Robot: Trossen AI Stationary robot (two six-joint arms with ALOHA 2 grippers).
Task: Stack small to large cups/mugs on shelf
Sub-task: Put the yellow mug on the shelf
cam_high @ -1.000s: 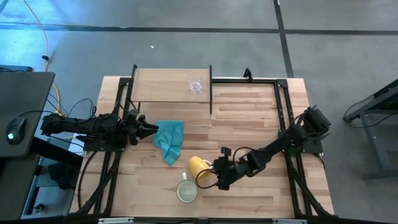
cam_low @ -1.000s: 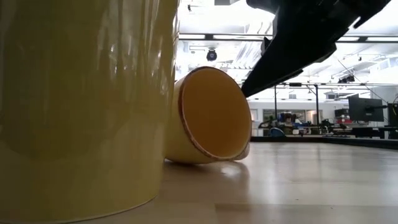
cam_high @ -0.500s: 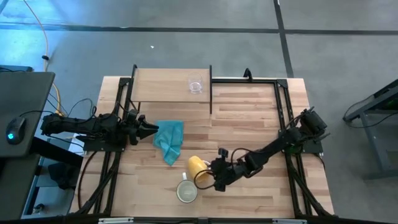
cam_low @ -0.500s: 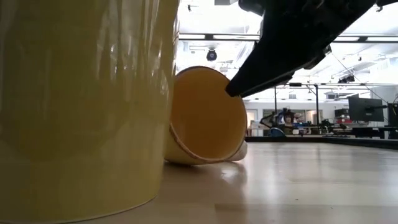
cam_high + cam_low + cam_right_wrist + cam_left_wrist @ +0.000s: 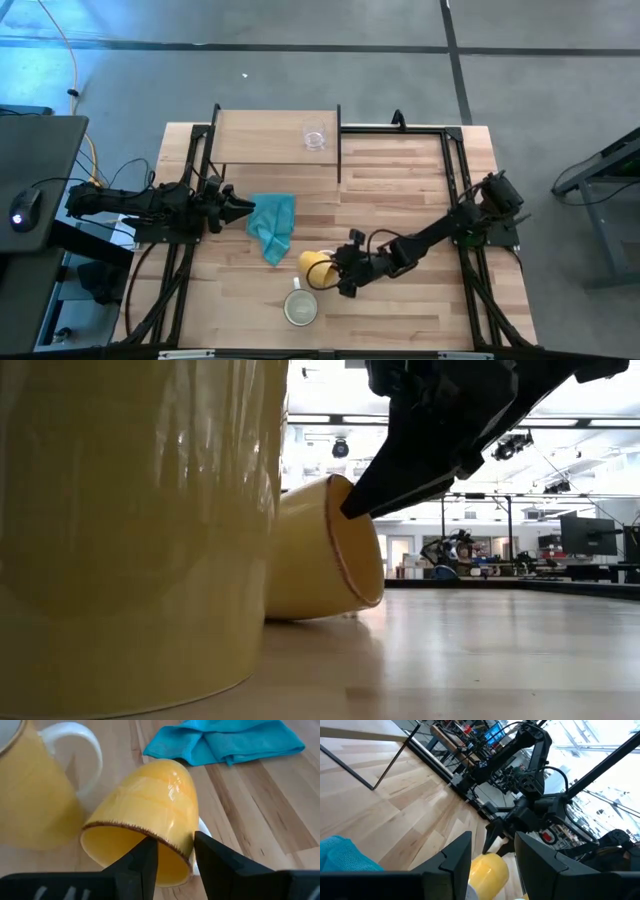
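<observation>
Orange mug point(image 5: 316, 267) lies tipped beside the cream mug point(image 5: 300, 308); right gripper point(image 5: 337, 281) straddles its rim, fingers parted; left gripper point(image 5: 243, 208) open.

Bright overhead light; glare on the big mug point(image 5: 130, 530); blurred close up.

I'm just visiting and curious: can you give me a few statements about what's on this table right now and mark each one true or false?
1. The orange mug lies on its side on the tabletop. True.
2. The glass cup stands inside the cream mug. False: it stands alone on the shelf.
3. The right end effector has one finger inside the orange mug's mouth and one outside its rim. True.
4. The teal cloth covers the cream mug. False: it lies on the planks apart from it.
5. The left end effector holds the cloth. False: it is open beside it.
</observation>
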